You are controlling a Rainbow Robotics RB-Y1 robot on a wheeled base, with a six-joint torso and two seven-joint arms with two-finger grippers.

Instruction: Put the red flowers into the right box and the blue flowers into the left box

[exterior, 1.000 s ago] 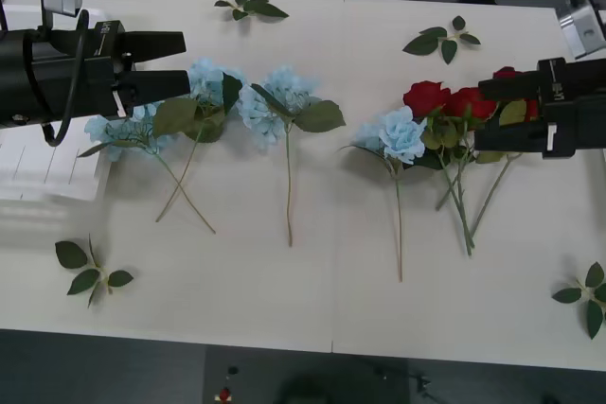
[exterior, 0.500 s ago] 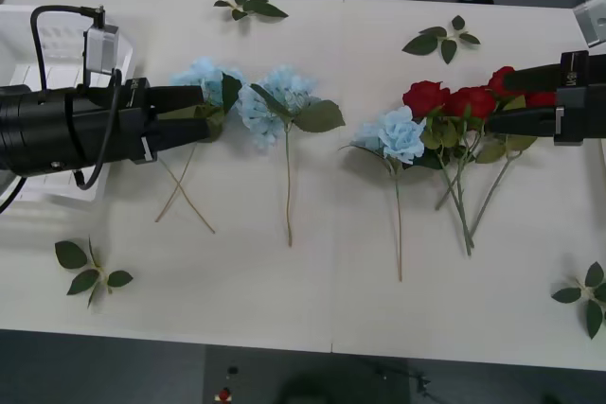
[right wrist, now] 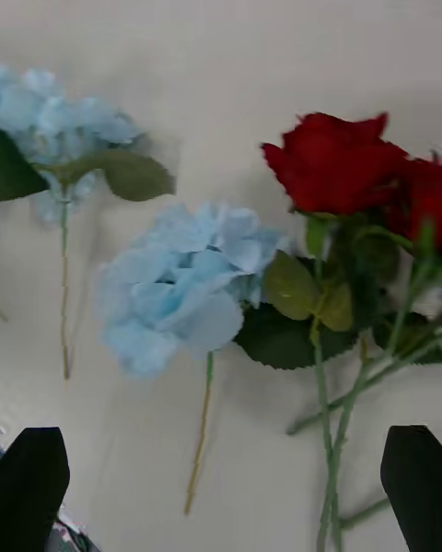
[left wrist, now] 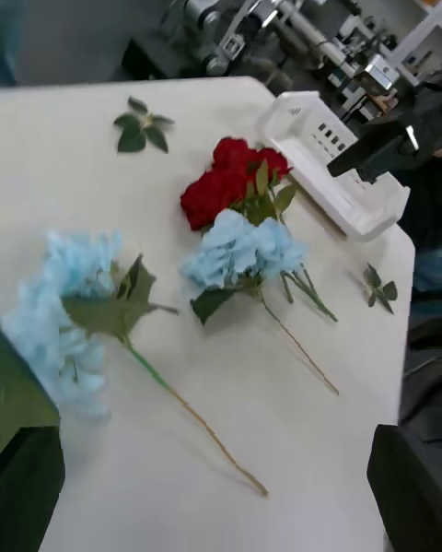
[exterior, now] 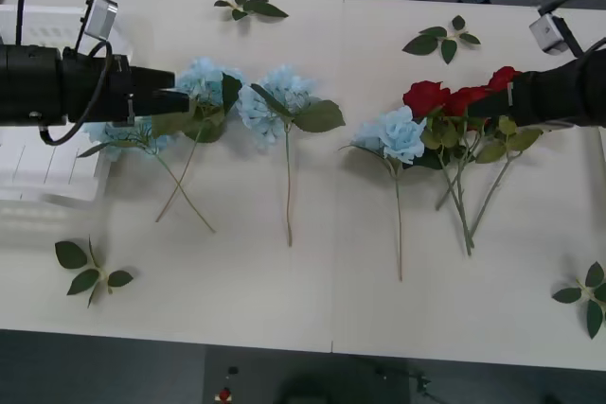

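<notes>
Hovering open: left end effector (exterior: 185, 101) by blue flowers (exterior: 204, 82), right end effector (exterior: 483, 106) over red flowers (exterior: 428, 96)

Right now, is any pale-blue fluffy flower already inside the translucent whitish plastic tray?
No, the pale-blue fluffy flowers lie on the table, outside the tray.

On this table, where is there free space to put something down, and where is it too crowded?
Bare table runs along the near edge, below the stem ends, between the leaf sprig and another sprig. A strip lies between the middle blue flower and the blue flower beside the roses. Crowded: the red flowers under the right gripper, and the blue heads at the left gripper.
</notes>
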